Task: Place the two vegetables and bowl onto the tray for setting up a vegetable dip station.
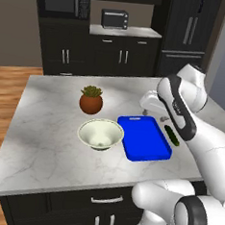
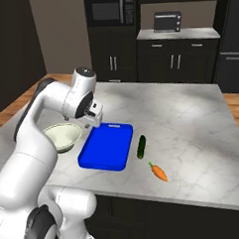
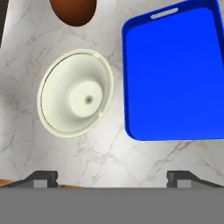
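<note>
Spread fingers (image 3: 46,176) hover above bowl (image 3: 75,92) beside tray (image 3: 175,78).

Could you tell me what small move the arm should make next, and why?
Probably lower the open gripper toward the bowl, which sits on the counter beside the blue tray. The tray holds nothing, and the gripper hangs above the counter near both, holding nothing.

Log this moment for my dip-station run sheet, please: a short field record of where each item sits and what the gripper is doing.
tray: blue tray on the counter, nothing on it
bowl: cream bowl on the counter, left of the tray, apart from it
cucumber: cucumber on the counter, right of the tray
carrot: carrot on the counter, nearer the front edge than the cucumber
plant pot: plant pot behind the bowl
gripper: gripper open, holding nothing, above the bowl and tray
</note>
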